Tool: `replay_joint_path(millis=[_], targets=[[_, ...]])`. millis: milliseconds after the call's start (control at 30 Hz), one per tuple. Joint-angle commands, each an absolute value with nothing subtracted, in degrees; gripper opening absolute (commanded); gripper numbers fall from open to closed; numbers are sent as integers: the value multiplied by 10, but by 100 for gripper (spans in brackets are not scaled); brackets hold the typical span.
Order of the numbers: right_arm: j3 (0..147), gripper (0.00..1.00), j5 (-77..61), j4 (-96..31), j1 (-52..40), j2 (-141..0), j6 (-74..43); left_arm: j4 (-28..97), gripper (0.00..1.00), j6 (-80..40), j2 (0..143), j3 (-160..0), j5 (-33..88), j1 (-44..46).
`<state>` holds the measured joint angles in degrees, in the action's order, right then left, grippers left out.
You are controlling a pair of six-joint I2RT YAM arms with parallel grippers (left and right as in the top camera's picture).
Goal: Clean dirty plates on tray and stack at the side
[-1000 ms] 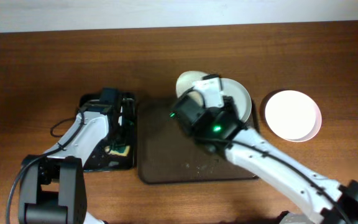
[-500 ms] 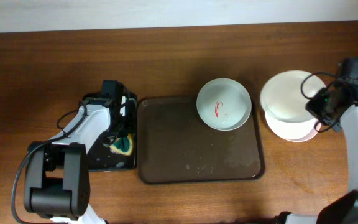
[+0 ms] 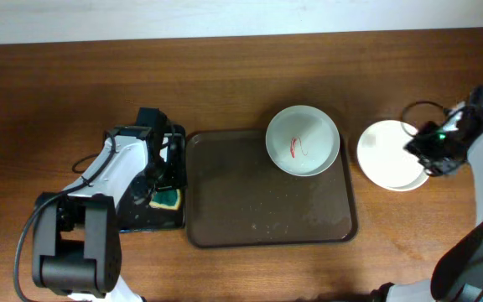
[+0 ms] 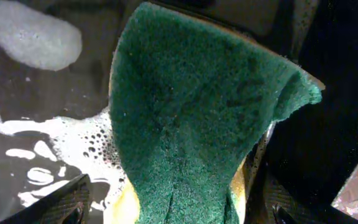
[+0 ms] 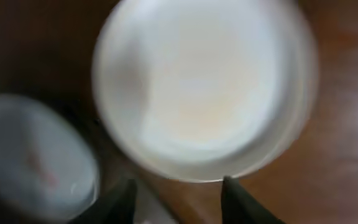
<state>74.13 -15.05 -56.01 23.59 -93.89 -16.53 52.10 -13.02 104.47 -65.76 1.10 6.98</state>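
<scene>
A pale mint plate [image 3: 302, 140] with a red squiggle sits on the back right corner of the dark brown tray [image 3: 241, 201]. White plates [image 3: 388, 155] are stacked on the table right of the tray. My right gripper [image 3: 423, 153] is open and empty at the stack's right edge. In the blurred right wrist view its fingers [image 5: 176, 186] sit just below the white plate [image 5: 204, 87], with the mint plate [image 5: 33, 162] at the left. My left gripper [image 3: 159, 178] is inside the black bin, with its fingers [image 4: 176, 211] closed on a green and yellow sponge [image 4: 197, 112].
The black bin [image 3: 132, 220] stands left of the tray and holds soapy water and foam [image 4: 36, 40]. Small specks lie on the tray [image 3: 267, 225]. Cables run along the left arm [image 3: 90, 172].
My right arm swung from over the tray to the right with a white plate, which now lies on the stack, released. My left gripper shifted slightly in the bin.
</scene>
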Motion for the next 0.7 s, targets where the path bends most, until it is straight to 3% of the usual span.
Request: replay_joint_path(millis=[0, 133, 267, 333, 467, 667], targets=[[739, 51, -201, -541, 154, -944, -63, 522, 86, -127, 1032, -664, 18, 71], [718, 53, -145, -452, 57, -1009, -60, 522, 86, -127, 1032, -664, 18, 71], [718, 52, -150, -380, 25, -1078, -64, 522, 86, -127, 1032, -664, 18, 71], [718, 45, -147, -364, 14, -1092, -64, 519, 87, -127, 1032, -664, 18, 71], [718, 8, -143, -369, 3, -1114, -64, 520, 87, -127, 1032, -664, 18, 71], [718, 4, -232, -508, -36, -1114, -64, 519, 87, -127, 1032, -664, 18, 71]])
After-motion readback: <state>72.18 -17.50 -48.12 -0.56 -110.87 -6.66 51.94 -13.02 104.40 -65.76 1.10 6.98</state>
